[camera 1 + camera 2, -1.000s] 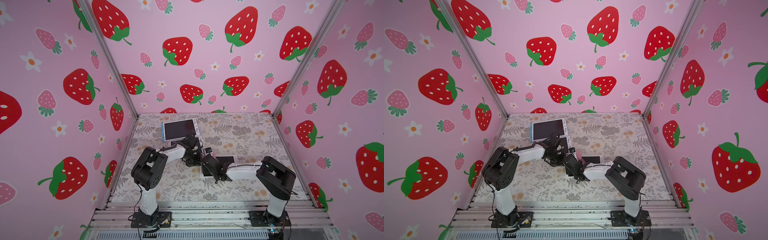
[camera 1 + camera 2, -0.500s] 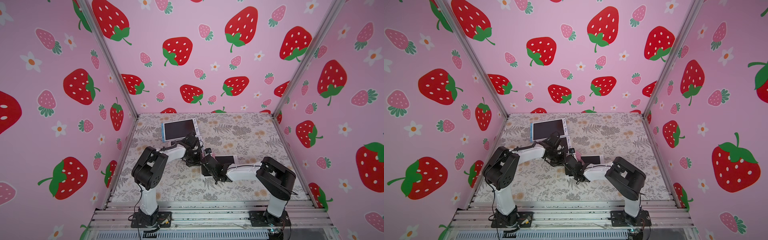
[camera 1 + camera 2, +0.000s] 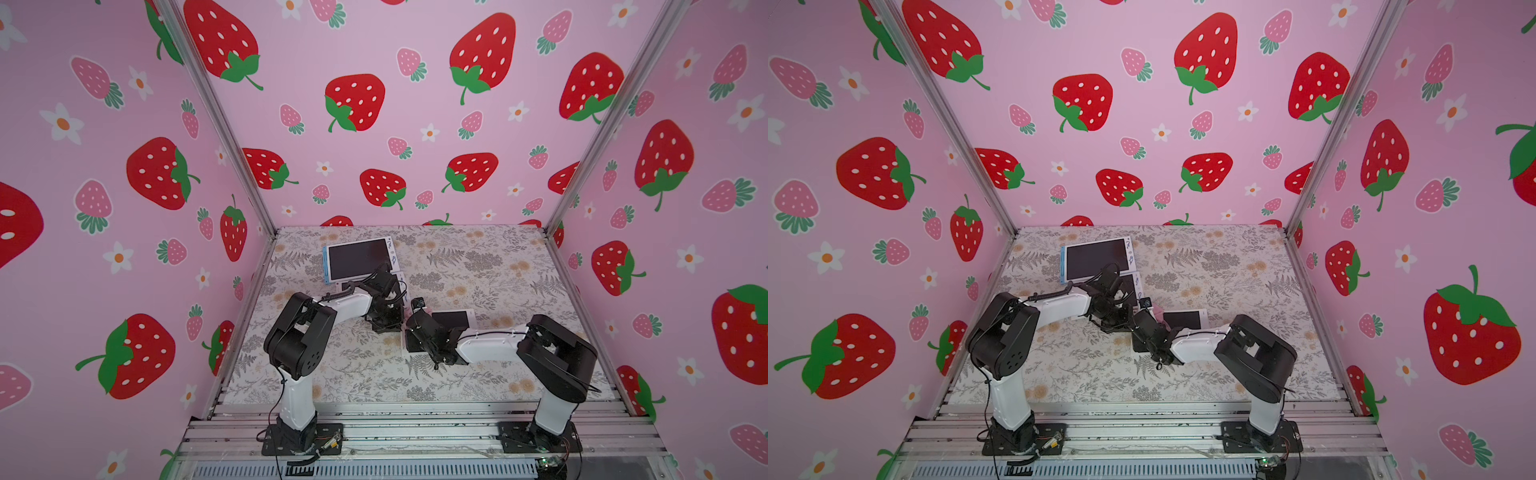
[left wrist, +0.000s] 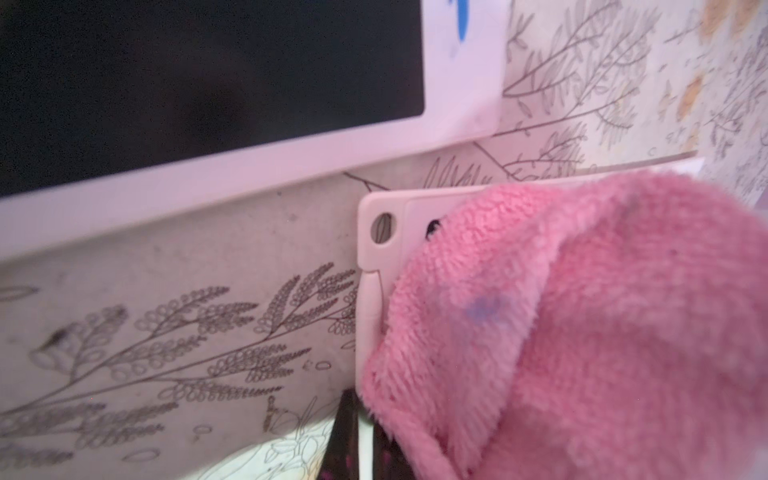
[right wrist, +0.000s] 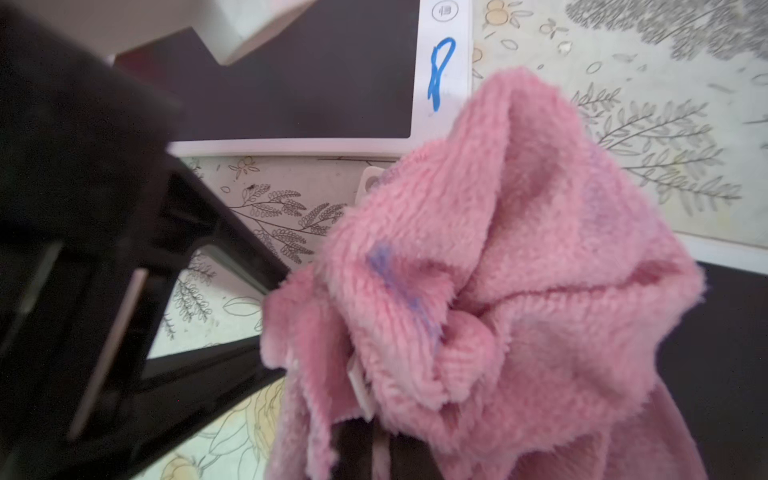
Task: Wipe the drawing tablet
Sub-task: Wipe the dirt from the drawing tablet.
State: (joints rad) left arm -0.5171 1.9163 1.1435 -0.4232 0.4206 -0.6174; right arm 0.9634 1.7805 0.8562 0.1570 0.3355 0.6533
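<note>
A small white-framed drawing tablet (image 3: pixel 456 319) with a dark screen (image 5: pixel 727 332) lies mid-table. My left gripper (image 4: pixel 365 453) is shut on its left edge, close to the corner with a hole (image 4: pixel 382 228); the white rim shows between the dark fingers (image 4: pixel 345 449). My right gripper (image 5: pixel 376 453) is shut on a bunched pink cloth (image 5: pixel 478 270), smudged with blue. The cloth (image 4: pixel 582 332) rests over the tablet's left end and hides most of it there. In a top view the cloth (image 3: pixel 1156 312) peeks out between the two wrists.
A larger tablet (image 3: pixel 357 259) with a blue edge lies at the back left. Another white tablet with a blue scribble (image 5: pixel 440 75) sits just behind the held one, partly under my left arm (image 3: pixel 349 303). Pink strawberry walls enclose the floral table (image 3: pixel 478 266).
My right gripper and the cloth have shifted slightly to the right over the tablet. The left arm has held still.
</note>
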